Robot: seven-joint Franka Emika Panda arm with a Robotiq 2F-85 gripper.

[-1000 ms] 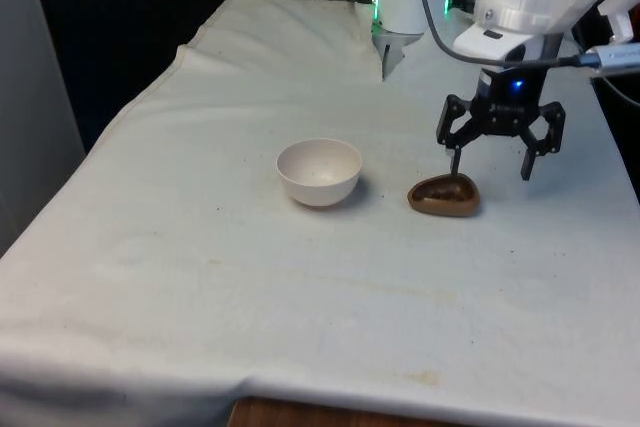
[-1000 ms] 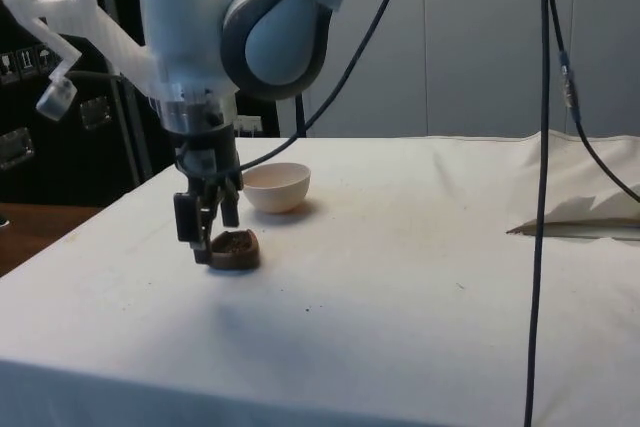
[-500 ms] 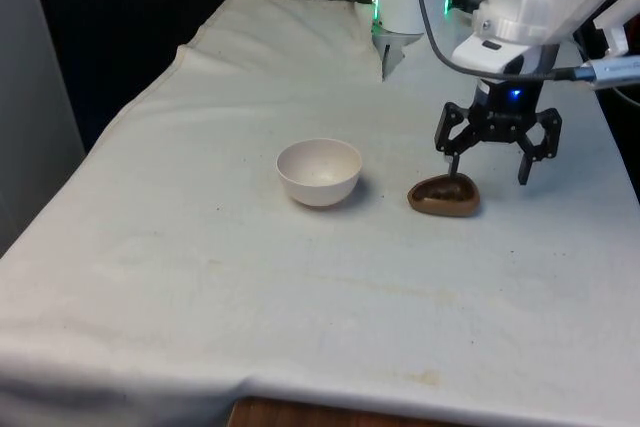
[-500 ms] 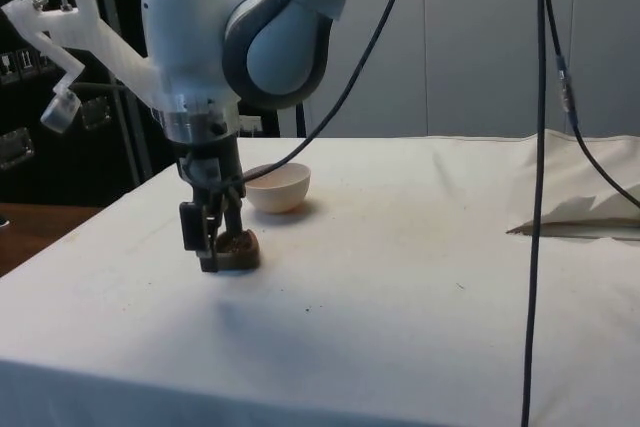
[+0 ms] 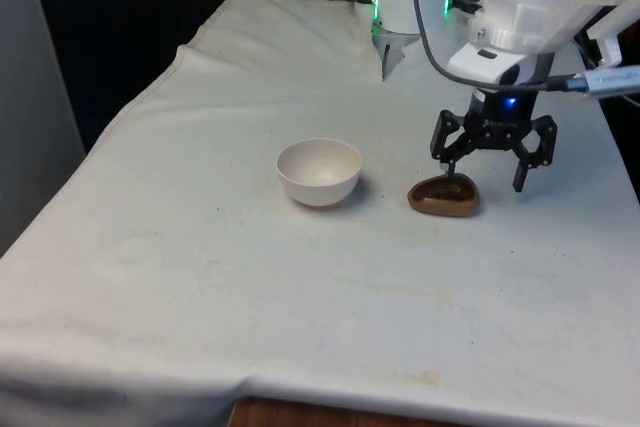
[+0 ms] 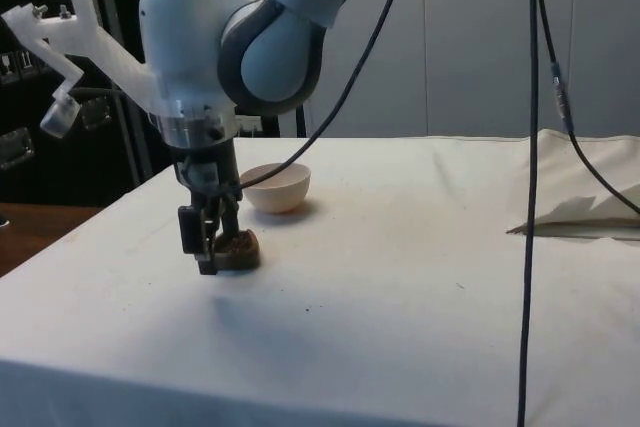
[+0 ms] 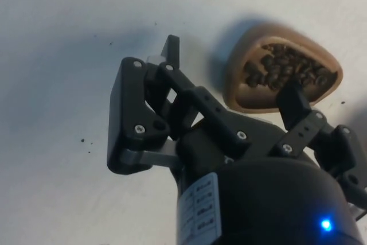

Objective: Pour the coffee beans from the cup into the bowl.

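Tool [image 5: 484, 159] open, fingers spread wide, nothing held. It hangs low over the brown cup [image 5: 443, 195]. One finger [image 5: 452, 162] points down at the cup's far rim, the other stands beyond the cup's side, nearer the bench's edge on the front view's right. Wrist view: one fingertip [image 7: 293, 96] lies over the cup's [image 7: 282, 68] rim and beans, the other over bare cloth. Cannot tell whether that fingertip touches the rim.

Cup: upright on the bench [image 5: 300, 277], roughly mid-bench, closer to the edge on the front view's right than to the opposite one. Flattened, rounded-triangle outline. Coffee beans [image 7: 287, 72] fill it; none seen on the cloth around it, apart from a few dark specks of unclear nature.

Bowl [image 5: 319, 171]: white, upright, near the cup on the side away from that edge, apart from it with a gap of cloth between. Inside looks empty. In the side view the bowl [image 6: 276, 187] sits behind the cup [image 6: 236, 247] and the tool [image 6: 206, 244].

Progress, judged: early. Beans are in the cup and none in the bowl. The cup is not yet gripped; the approach looks near its end, with the rim roughly between the fingers. Left to do: close on the rim, lift, carry over the bowl, tilt to pour.
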